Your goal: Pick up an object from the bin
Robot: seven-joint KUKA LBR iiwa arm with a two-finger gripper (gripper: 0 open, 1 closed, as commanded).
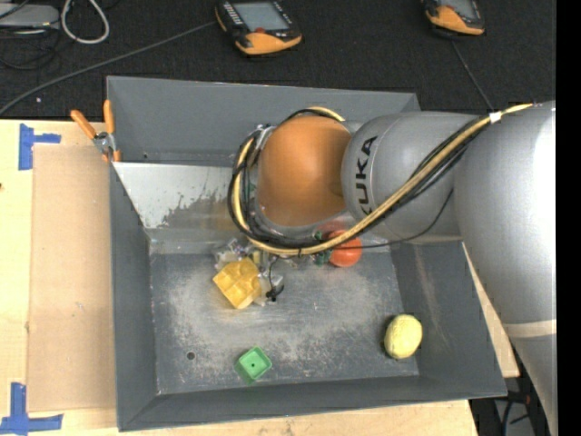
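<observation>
**Down in the bin, arm low over a yellow piece**

Well, from where I stand the biggest thing is the silver arm [427, 180], coming in from the right with yellow and black cables strung along it. It carries the letters "KUKA" [360, 175] in black on the grey joint. The grey metal bin [272, 116] sits under it, its floor scuffed and dusted pale. Behind the bin is dark, speckled ground [363, 62] with loose cables [86, 12] and two black-and-orange handheld units [259, 24] [451, 9], their screens too small to read.

A rounded orange cover [300, 175] on the wrist hangs over the back half of the bin. Below it the end effector [270, 282] is down at the bin floor, just beside a yellow blocky piece [234, 284] left of centre. Whether it is spread or closed I cannot tell.

A yellow-green ball [403, 335] lies near the front right. A red-orange thing [346, 255] peeks out under the arm. A small green cube [253, 364] sits by the front wall.
</observation>
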